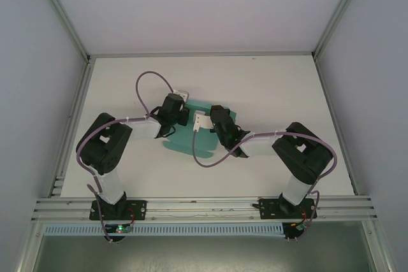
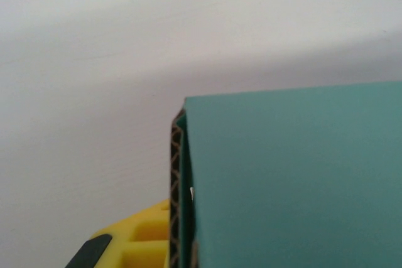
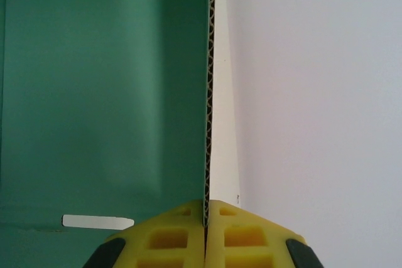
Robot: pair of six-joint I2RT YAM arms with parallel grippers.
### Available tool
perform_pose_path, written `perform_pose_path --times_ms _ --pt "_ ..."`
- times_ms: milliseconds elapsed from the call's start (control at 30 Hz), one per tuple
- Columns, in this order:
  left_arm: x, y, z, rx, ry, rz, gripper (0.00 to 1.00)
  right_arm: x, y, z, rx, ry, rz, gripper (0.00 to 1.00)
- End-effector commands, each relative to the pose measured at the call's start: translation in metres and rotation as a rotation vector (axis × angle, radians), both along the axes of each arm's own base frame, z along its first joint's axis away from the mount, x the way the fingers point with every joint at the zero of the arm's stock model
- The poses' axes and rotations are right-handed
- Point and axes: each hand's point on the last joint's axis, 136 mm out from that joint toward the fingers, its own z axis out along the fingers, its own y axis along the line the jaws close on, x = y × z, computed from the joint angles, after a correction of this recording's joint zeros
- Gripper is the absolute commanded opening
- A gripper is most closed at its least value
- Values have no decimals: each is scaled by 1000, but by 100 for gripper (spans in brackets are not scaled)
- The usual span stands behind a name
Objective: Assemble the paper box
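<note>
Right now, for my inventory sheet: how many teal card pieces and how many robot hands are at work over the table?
Teal card: 1, the paper box
Hands: 2, the left hand and the right hand
Total: 3

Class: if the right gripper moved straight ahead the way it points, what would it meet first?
The paper box: the right gripper is shut on its card wall, which runs straight ahead between the fingers. Past that, probably bare table; depth unclear.
</note>
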Motion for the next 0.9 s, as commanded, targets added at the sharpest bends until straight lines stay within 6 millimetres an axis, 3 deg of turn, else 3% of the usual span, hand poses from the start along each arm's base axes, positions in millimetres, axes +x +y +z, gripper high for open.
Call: perform_pose_path --times_ms 0,233,267,300,333,367,400,667,767,833,867 --pt "13 66 -10 164 -37 333 0 -13 -4 -29 -36 95 -15 0" --pt "8 72 -15 184 -9 414 0 -12 -4 -29 -6 105 -33 0" --pt "7 65 -15 170 -5 366 14 -11 -5 -29 -7 103 -36 0" --pt "5 59 -13 149 -8 325 34 -11 -6 -29 -12 103 -38 0" --pt "3 52 -10 119 -10 281 45 -11 -7 -29 -18 100 -40 0" --pt "0 48 -7 97 -16 253 52 -11 -6 -28 -19 98 -39 0" --pt "-2 45 -2 74 -21 237 53 -11 -7 -28 -20 98 -39 0" --pt "2 34 8 51 -37 166 49 -11 -3 -29 -21 107 -21 0" --pt "4 21 11 5 -41 116 36 -12 -3 -29 -18 111 -20 0" --pt "5 17 13 -8 -47 99 21 -12 -2 -28 -8 112 -17 0" --pt "5 16 13 -6 -49 93 7 -11 -4 -26 -3 111 -21 0"
